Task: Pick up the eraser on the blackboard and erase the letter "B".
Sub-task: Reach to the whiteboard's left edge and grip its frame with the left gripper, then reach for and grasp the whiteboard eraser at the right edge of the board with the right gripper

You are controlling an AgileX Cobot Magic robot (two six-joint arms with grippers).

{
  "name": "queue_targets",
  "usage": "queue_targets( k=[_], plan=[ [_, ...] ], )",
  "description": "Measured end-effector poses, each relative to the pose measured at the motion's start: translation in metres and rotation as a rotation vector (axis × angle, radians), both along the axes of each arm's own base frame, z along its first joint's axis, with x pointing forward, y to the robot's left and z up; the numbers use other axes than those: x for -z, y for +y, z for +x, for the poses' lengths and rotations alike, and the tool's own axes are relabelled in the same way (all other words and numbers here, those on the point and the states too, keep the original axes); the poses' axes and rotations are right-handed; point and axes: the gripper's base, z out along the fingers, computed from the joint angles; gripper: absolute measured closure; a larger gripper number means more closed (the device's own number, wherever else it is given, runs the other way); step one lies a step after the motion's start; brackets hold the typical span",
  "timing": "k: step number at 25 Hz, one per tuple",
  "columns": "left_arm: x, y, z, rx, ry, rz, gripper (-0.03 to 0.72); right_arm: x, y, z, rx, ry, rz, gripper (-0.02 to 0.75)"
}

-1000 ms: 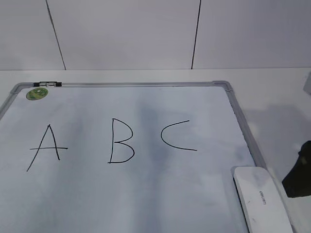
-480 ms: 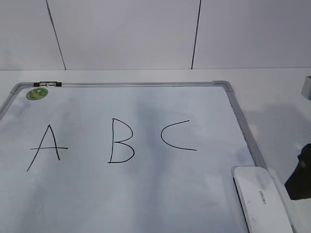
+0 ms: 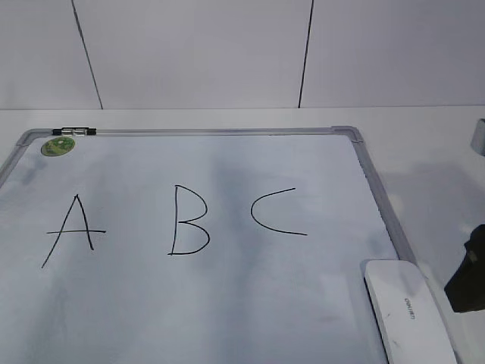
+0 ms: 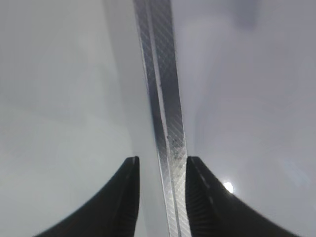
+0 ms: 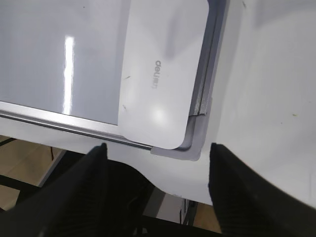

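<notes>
The blackboard [image 3: 227, 296] is a white board with a grey frame, lying flat. The letter "B" [image 3: 188, 221] is drawn in black at its middle, between an A [image 3: 72, 231] and a C [image 3: 276, 212]. The white eraser [image 3: 409, 311] lies on the board's near right corner, and in the right wrist view [image 5: 163, 74] its grey lettering shows. My right gripper [image 5: 158, 148] is open and empty, hovering off that corner; in the exterior view it is a dark shape [image 3: 470, 280] right of the eraser. My left gripper [image 4: 162, 165] is open, its fingers either side of the board's metal frame [image 4: 165, 108].
A round green sticker [image 3: 57, 146] sits at the board's far left corner. A grey object [image 3: 479, 136] shows at the right edge. White table [image 3: 432, 159] lies right of the board, and its edge [image 5: 163, 190] is under the right gripper. A white wall stands behind.
The dark shape of my right gripper has shifted slightly down at the right edge of the exterior view. The board, letters and eraser have not moved.
</notes>
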Motion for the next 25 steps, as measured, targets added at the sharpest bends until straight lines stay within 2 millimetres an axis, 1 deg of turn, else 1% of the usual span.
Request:
queue_targets(
  k=[5,14,25],
  plan=[
    [0.001,0.000,0.002,-0.001,-0.015,0.000,0.454,0.000,0.000,0.000,0.003,0.001,0.000,0.256],
    [0.020,0.000,0.005,-0.016,0.030,-0.028,0.456,0.000,0.000,0.000,0.003,0.001,0.000,0.257],
    [0.022,0.011,0.004,-0.063,0.025,-0.083,0.456,0.000,0.000,0.001,0.007,-0.008,0.003,0.257]
  ],
)
